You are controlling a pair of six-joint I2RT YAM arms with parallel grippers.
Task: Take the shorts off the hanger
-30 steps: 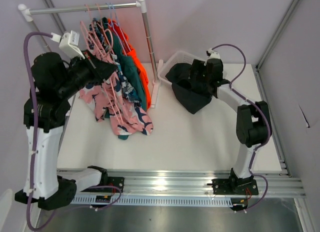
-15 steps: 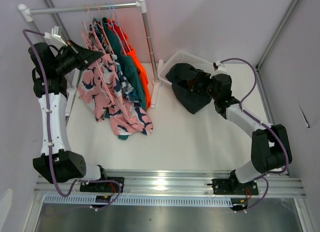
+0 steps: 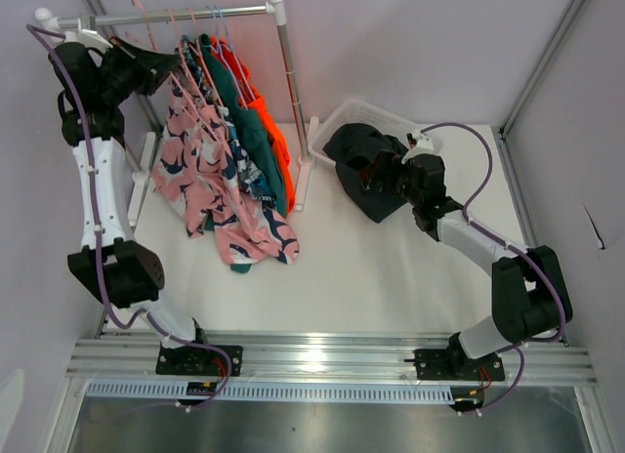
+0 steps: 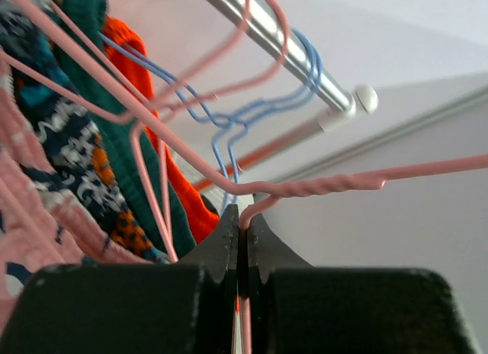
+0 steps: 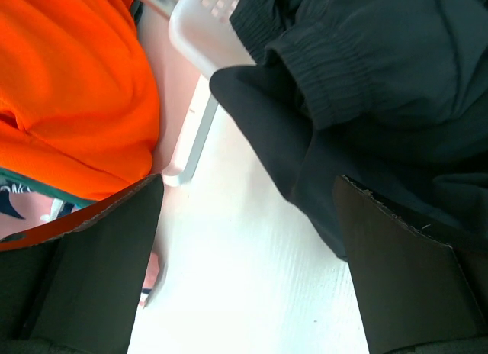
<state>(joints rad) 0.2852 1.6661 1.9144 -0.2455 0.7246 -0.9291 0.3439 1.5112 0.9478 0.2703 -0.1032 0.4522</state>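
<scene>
Left gripper [image 4: 242,226] clamped on pink hanger [image 4: 320,185] neck near the rack rail [image 3: 166,17], pink shark-print shorts [image 3: 195,180] hanging below. Right gripper [image 5: 248,209] spread wide, holding nothing, beside black shorts [image 5: 366,79] draped over white basket [image 5: 206,26].

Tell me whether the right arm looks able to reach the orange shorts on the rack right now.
Probably yes: the right gripper is open and empty, and the orange shorts hang on the side facing it, bare table between. The rack post beside them could crowd the approach.
</scene>
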